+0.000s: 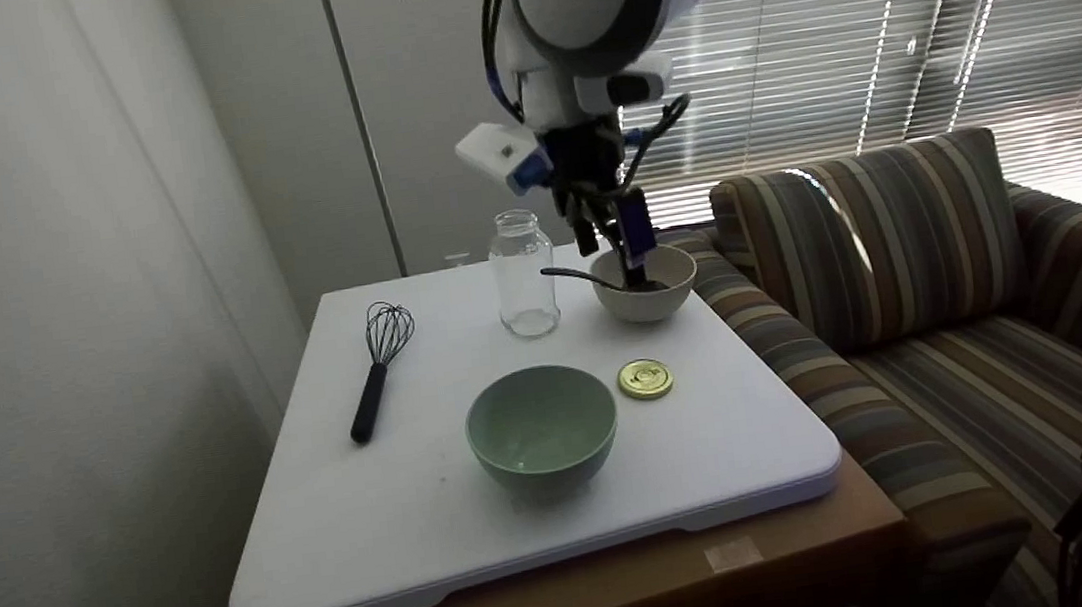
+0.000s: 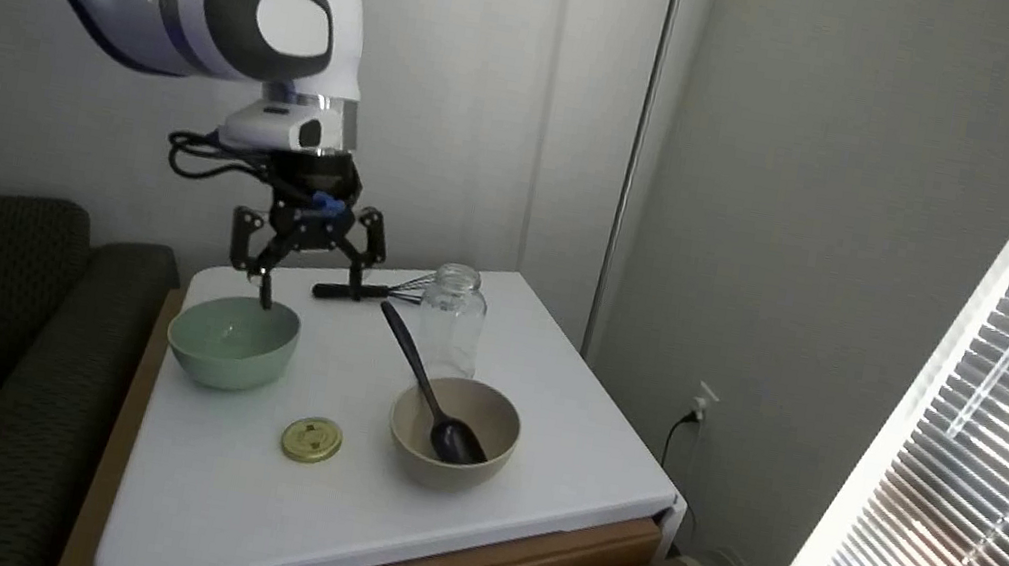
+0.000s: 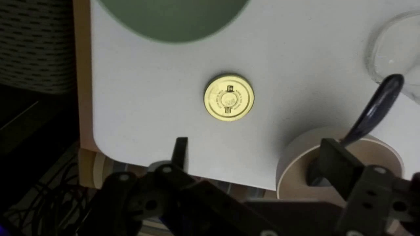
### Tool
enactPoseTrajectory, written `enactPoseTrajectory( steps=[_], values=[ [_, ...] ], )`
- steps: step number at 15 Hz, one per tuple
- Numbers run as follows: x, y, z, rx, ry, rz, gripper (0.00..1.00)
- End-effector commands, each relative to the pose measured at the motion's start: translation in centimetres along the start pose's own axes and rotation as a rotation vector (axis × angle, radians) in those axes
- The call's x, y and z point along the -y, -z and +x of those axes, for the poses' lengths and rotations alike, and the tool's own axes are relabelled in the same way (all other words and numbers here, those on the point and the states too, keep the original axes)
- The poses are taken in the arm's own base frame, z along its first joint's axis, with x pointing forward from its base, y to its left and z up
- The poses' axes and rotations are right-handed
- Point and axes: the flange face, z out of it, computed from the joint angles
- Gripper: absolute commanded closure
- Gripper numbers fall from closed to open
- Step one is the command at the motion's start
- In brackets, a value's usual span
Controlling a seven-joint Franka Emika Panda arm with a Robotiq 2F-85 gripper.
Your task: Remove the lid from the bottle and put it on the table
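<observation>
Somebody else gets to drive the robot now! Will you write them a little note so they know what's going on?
Hand: open, holding nothing, not touching the lid.
Lid: flat on the white table, between the green bowl and the beige bowl.
Bottle: standing upright, mouth uncovered.
Done: lid off and on the table.
Left: seemingly nothing; maybe just move the hand away.

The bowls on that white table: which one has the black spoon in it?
The beige bowl, the one nearer the glass bottle. The black spoon leans inside it, while the green bowl holds no spoon.
</observation>
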Motion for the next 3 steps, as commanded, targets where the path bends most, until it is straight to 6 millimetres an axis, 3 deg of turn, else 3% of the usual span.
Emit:
enactPoseTrajectory(
  steps=[1, 3],
  values=[
    [-0.5, 1.8, -0.1, -0.010, 0.021, 0.003, 0.00],
    [-1.2, 4.1, -0.2, -0.013, 0.041, 0.007, 0.00]
  ],
)
